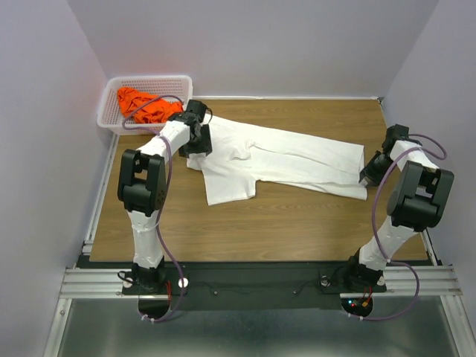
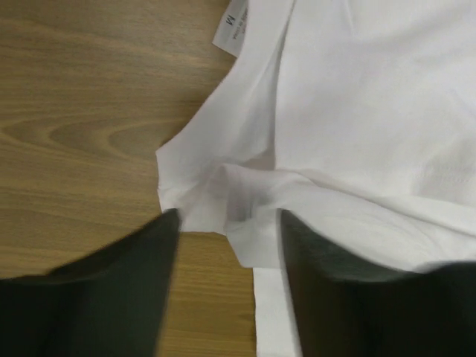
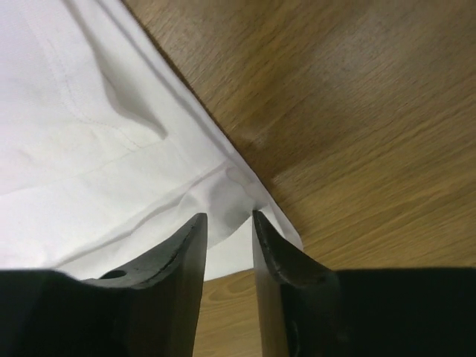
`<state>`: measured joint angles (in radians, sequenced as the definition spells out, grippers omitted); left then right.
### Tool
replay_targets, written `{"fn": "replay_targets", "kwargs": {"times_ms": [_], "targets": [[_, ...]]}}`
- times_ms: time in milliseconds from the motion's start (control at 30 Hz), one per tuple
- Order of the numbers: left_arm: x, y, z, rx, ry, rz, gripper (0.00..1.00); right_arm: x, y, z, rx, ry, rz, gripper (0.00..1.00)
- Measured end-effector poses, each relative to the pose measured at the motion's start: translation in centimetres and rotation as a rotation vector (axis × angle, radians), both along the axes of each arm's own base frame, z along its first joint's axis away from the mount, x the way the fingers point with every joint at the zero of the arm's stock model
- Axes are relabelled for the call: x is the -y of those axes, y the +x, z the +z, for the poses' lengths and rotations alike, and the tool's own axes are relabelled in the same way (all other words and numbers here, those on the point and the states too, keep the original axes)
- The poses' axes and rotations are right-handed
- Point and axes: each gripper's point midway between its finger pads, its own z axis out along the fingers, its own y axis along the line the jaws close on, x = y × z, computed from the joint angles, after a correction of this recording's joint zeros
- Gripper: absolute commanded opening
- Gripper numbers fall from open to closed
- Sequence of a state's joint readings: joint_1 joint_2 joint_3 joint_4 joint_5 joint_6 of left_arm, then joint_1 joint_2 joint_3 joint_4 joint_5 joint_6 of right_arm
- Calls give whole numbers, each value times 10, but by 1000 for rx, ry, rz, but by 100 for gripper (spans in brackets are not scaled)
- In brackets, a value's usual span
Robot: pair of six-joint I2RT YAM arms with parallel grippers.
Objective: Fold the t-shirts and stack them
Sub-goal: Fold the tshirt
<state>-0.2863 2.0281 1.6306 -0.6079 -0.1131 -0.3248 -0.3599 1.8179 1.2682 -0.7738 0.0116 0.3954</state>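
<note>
A white t-shirt [image 1: 282, 160] lies spread lengthwise on the wooden table, partly folded, with one sleeve pointing toward the near edge. My left gripper [image 1: 195, 145] is at its left end. In the left wrist view the left gripper [image 2: 227, 219] is open, its jaws straddling a raised fold of white cloth [image 2: 253, 201] near the collar. My right gripper [image 1: 370, 172] is at the shirt's right end. In the right wrist view the right gripper [image 3: 229, 217] stands narrowly open over the puckered hem corner [image 3: 234, 182]. An orange t-shirt [image 1: 145, 106] lies crumpled in the basket.
A white mesh basket [image 1: 178, 80] stands at the back left corner against the wall. A size label [image 2: 234, 26] shows at the shirt's collar. Bare wood [image 1: 297, 223] lies between the shirt and the near rail. Walls close in on both sides.
</note>
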Motion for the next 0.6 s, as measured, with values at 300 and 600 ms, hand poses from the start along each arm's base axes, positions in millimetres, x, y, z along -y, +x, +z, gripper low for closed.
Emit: {"fn": "replay_targets", "kwargs": {"times_ms": [300, 600], "targets": [[-16, -35, 45, 117, 7, 52, 94, -81, 40, 99, 366, -16, 237, 48], [22, -131, 15, 54, -54, -22, 84, -241, 11, 79, 498, 347, 539, 48]]}}
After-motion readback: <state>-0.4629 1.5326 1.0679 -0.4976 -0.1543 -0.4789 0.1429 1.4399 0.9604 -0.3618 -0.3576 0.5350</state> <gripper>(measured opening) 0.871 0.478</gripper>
